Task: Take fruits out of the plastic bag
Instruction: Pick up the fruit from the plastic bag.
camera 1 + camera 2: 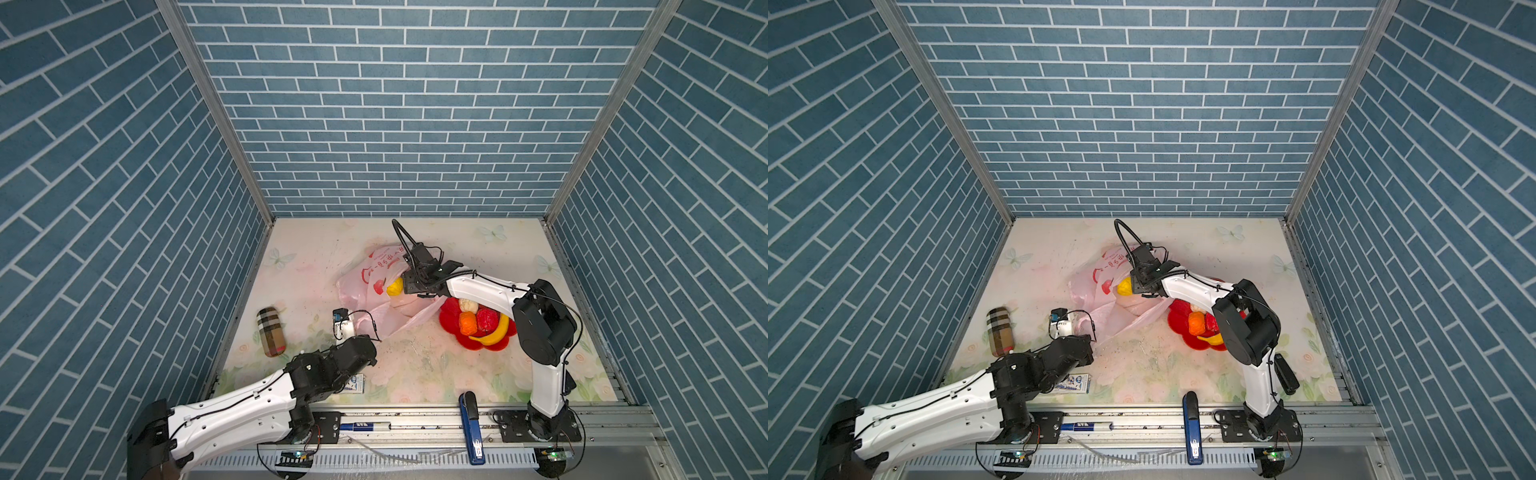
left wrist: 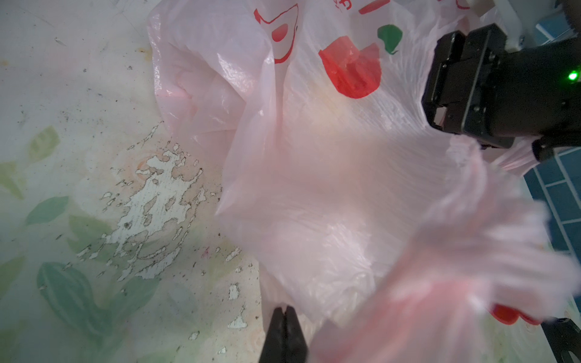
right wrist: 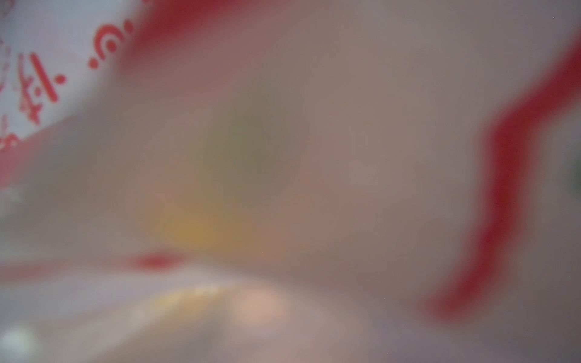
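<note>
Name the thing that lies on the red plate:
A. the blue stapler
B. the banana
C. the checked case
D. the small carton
B: in a top view the banana lies on the red plate, right beside the orange fruit.

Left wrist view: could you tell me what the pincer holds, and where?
The left pincer is shut on the thin, translucent pale-pink plastic bag, pinching a fold at its edge.

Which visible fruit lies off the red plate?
The yellow lumpy fruit, by the plastic bag; orange fruit, red fruit, beige fruit and banana lie on the plate.
</note>
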Robot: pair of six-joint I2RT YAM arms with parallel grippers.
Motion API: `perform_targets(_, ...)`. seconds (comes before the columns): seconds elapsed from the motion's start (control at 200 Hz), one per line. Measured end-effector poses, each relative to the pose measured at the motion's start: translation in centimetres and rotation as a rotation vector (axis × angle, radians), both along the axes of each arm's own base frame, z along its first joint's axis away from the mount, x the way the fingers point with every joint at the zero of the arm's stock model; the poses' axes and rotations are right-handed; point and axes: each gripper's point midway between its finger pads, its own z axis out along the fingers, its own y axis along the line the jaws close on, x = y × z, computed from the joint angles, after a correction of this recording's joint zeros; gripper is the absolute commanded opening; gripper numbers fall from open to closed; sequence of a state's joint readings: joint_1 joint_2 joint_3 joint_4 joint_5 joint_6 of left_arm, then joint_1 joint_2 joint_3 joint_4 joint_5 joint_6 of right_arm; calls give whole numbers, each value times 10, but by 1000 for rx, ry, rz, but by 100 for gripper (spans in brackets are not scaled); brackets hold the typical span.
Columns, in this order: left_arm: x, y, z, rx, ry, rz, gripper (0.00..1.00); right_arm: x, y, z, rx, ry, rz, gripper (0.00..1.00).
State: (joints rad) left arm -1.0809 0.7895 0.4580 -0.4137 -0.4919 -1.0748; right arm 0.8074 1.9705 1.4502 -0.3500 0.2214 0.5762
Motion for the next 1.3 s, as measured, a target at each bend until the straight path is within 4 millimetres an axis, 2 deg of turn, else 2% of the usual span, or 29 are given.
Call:
perform_targets(0.335,-3,3,2,-23,-4,5,0,13,-10,-26,-21,4,-104,71)
perform_targets(1.005,-7,5,-2,-18,10,11,0,42,-9,-36,75,-20,-164,71)
perform_targets(1.18,-8,5,-2,-21,11,15,0,46,-9,-36,97,-19,-174,64)
perform_targets(1.3,-8,5,-2,-21,10,16,0,46,-8,-36,109,-17,-177,54)
